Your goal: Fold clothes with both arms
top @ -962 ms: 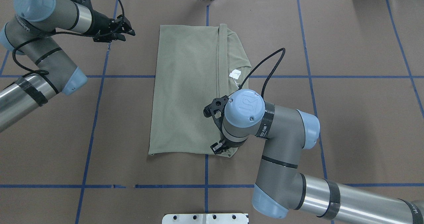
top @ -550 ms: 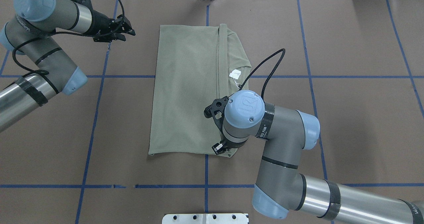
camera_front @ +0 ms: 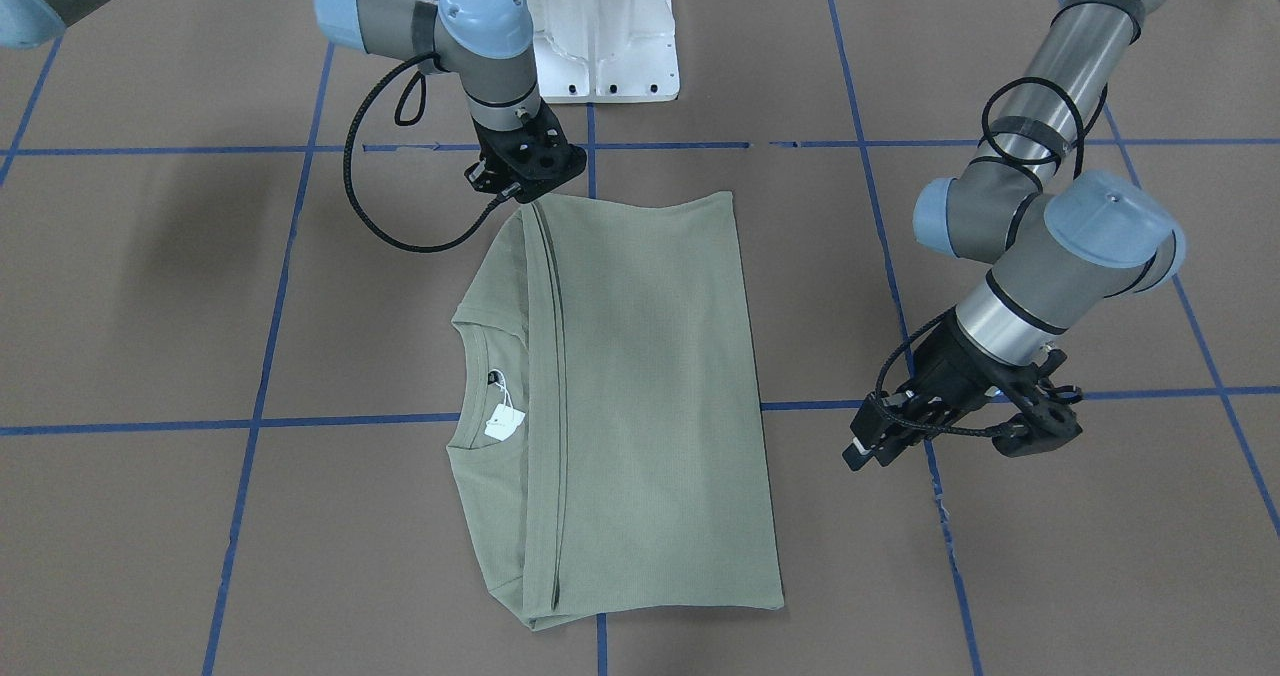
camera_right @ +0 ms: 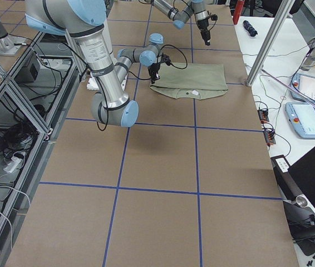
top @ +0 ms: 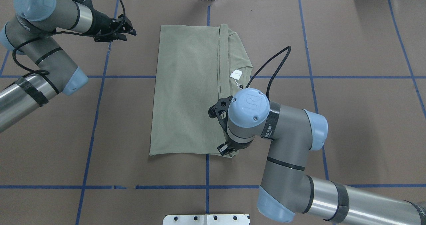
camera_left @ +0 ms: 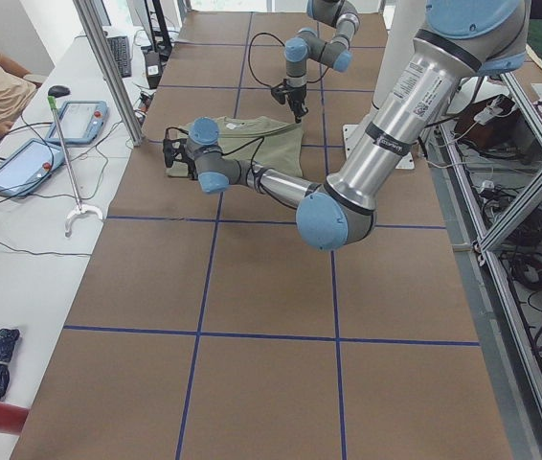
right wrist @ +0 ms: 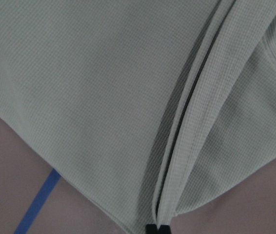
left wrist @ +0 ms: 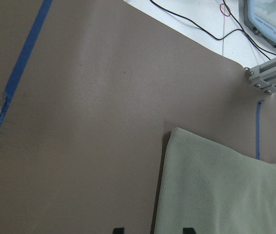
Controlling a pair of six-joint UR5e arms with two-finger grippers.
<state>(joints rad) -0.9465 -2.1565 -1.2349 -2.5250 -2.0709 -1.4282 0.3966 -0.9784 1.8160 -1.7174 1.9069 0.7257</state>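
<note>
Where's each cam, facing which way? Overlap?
Front: across table, faces pedestal base; left arm on view's right, right arm.
Overhead: behind base, looks down; both arms.
Exterior left: table end; left arm near.
Exterior right: opposite end; right arm near.
Left wrist: shirt corner, own fingertips.
Right wrist: close on shirt fold.
All share the shirt.

Plainly a robotics lab. Shown by a brown-papered table (top: pixel 366 118) gridded in blue tape (top: pixel 206 187), a white pedestal base (camera_front: pixel 600 46) at 12 o'clock from the front, teach pendants (camera_right: pixel 309 88) on a white bench at 3 o'clock from the right end, an aluminium post (camera_right: pixel 270 40) at 1 o'clock, loose cables (camera_right: pixel 18 136) at 9 o'clock.
</note>
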